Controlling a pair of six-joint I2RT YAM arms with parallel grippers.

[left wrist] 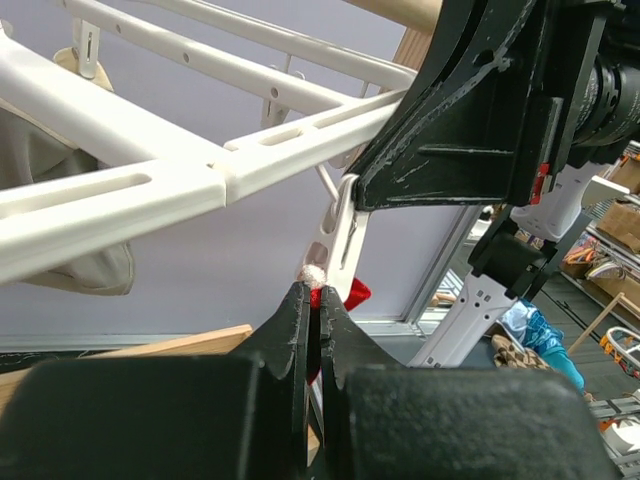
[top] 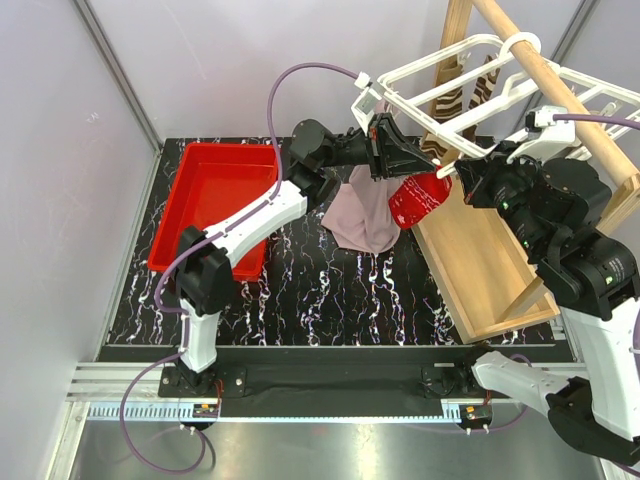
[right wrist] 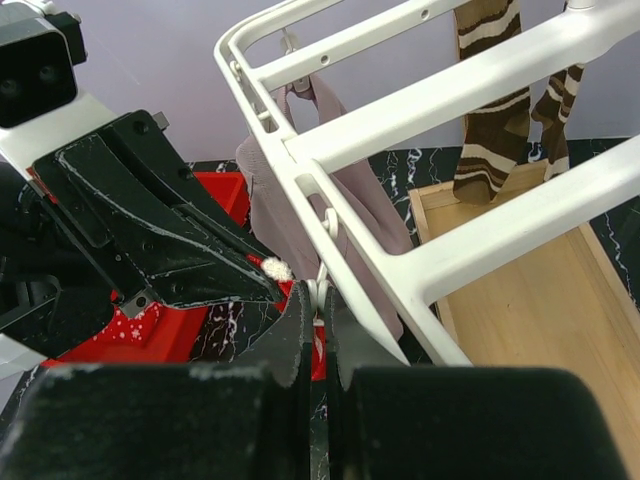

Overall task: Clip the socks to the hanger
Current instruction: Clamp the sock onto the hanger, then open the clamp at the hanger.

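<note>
A black marbled table (top: 330,290) carries everything. On its right side lies a pale wooden frame (top: 480,260), with a wooden pole (top: 560,90) slanting above it at the far right. A white plastic grid hanger (right wrist: 470,85) hangs from that pole by its hook and reaches left over the far middle of the table. A red plastic tub (top: 215,200) sits on the far left of the table, well apart from the hanger.

Both arms reach up to the hanger's near-left edge and their tips meet there. A plain mauve-pink sock (top: 362,215) hangs from the hanger's left end. A brown-and-cream striped sock (right wrist: 490,150) hangs from a bar further right. A beige-grey sock (left wrist: 70,250) hangs from a far rail.

A red sock with white specks (top: 418,198) droops just below the two grippers. The left gripper (left wrist: 312,295) has its fingers pressed together on a sliver of this red sock. The right gripper (right wrist: 318,310) also has its fingers pressed tight, right at a small dangling white clip (left wrist: 340,225), with red showing in the slit. I cannot tell whether it pinches the clip or the sock.
</note>
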